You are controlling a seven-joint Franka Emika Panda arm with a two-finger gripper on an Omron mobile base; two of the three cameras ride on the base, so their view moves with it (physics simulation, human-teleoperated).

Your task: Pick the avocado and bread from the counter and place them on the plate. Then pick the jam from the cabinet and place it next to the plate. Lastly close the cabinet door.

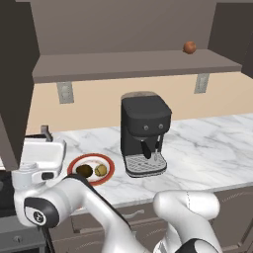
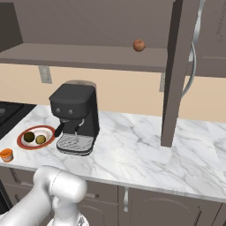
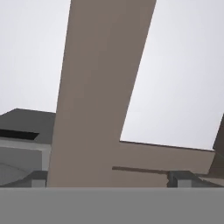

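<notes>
- I find the plate (image 1: 106, 173) on the counter (image 1: 207, 148) left of the coffee machine (image 1: 145, 133), with the avocado (image 1: 84, 170) and the bread (image 1: 101, 170) lying side by side on its cream centre; I judge the first step done.
- In the right base view, the jam (image 2: 6, 155) stands on the counter just beside the plate's near-left edge, apart from its rim. That placement matches the second step, so I take it as complete.
- The cabinet (image 1: 128, 29) is open: its shelf is exposed, and a reddish-brown ball (image 1: 189, 47) sits on it, no part of the task.
- The cabinet door (image 2: 176, 75) stands edge-on in the right base view, its curved silver handle (image 2: 192, 57) facing right. I judge closing it to be the one step left.
- The arm is folded low, its elbow near the counter's front edge in the left base view.
- In the hand view, the gripper (image 3: 109, 179) points upward at a brown panel, which I read as a cabinet door seen from below.
- The fingers (image 3: 37, 178) are spread wide with nothing between them.
- I cannot tell whether they touch the panel.
</notes>
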